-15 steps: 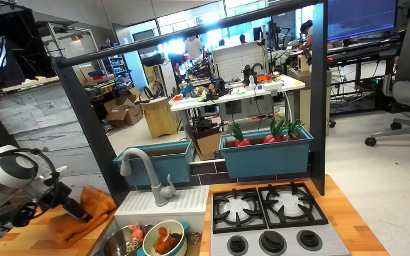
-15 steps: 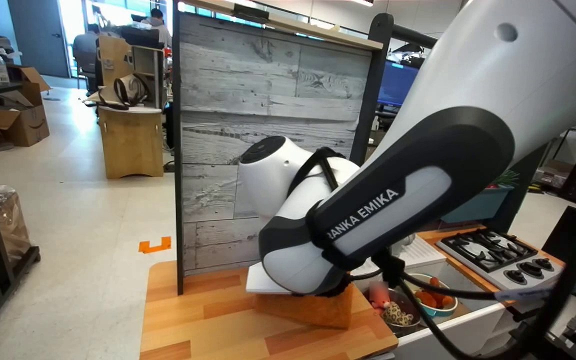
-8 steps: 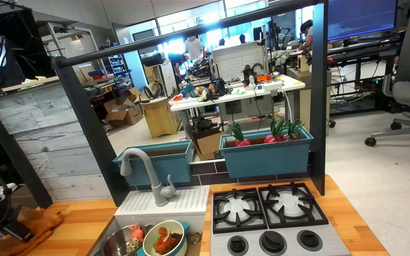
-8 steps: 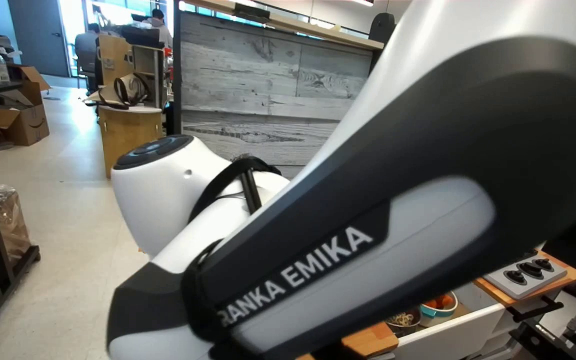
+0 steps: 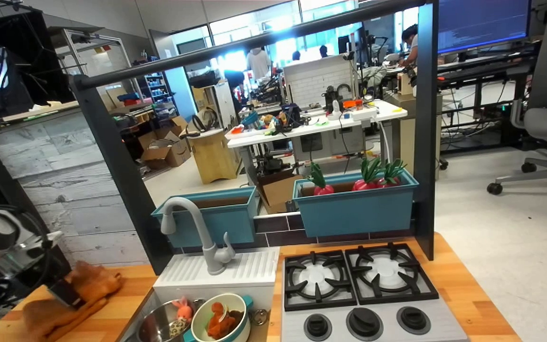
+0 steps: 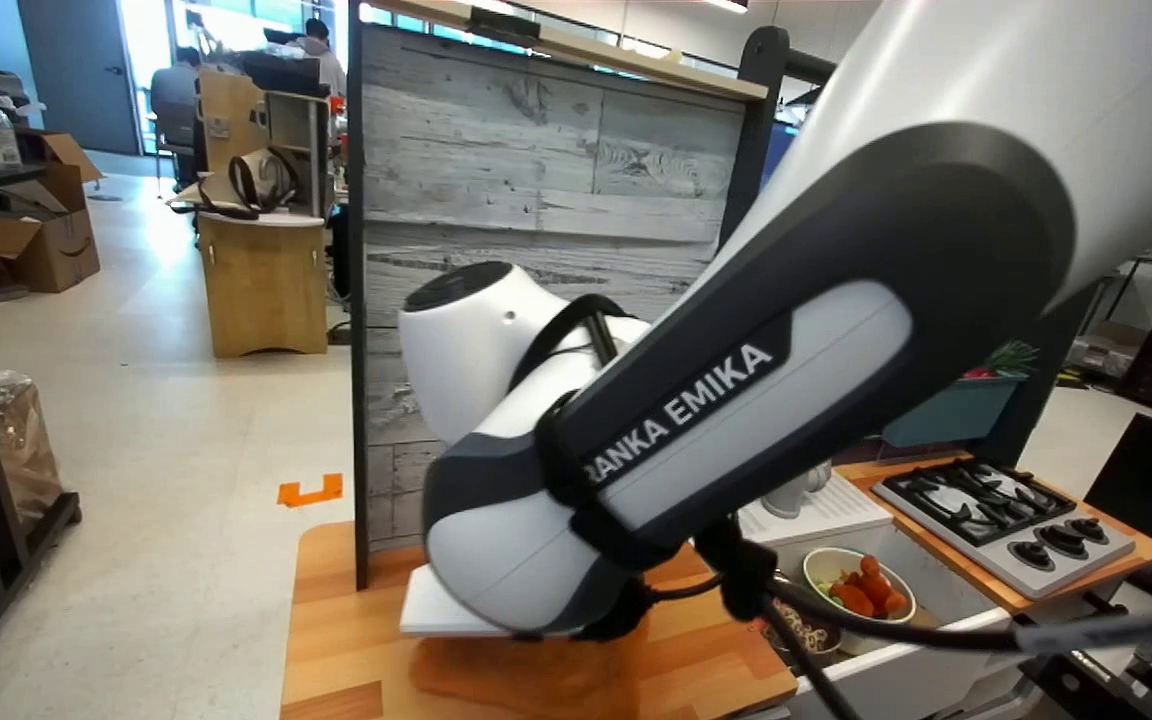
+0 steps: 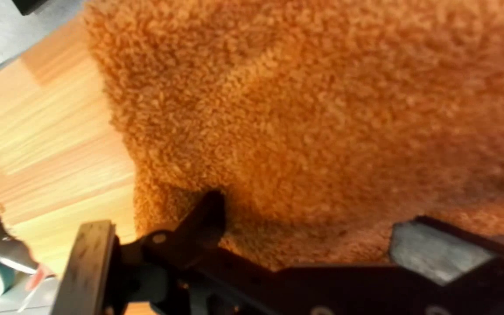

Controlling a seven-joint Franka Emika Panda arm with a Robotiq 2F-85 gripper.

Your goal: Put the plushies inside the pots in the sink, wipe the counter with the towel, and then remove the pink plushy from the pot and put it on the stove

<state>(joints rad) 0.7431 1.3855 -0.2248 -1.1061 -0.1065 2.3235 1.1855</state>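
gripper (image 7: 309, 214): jaws spread wide, no pinch seen, tips pressed into towel (image 7: 322, 118) | towel directly under gripper, bunched on counter (image 7: 72, 175) | likely wipe step; stroke needs down-pressure, not grip

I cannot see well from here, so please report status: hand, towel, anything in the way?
Hand open, down against orange towel. Towel rumpled on counter, not gripped. Grey plank panel behind towel may limit wiping that way.
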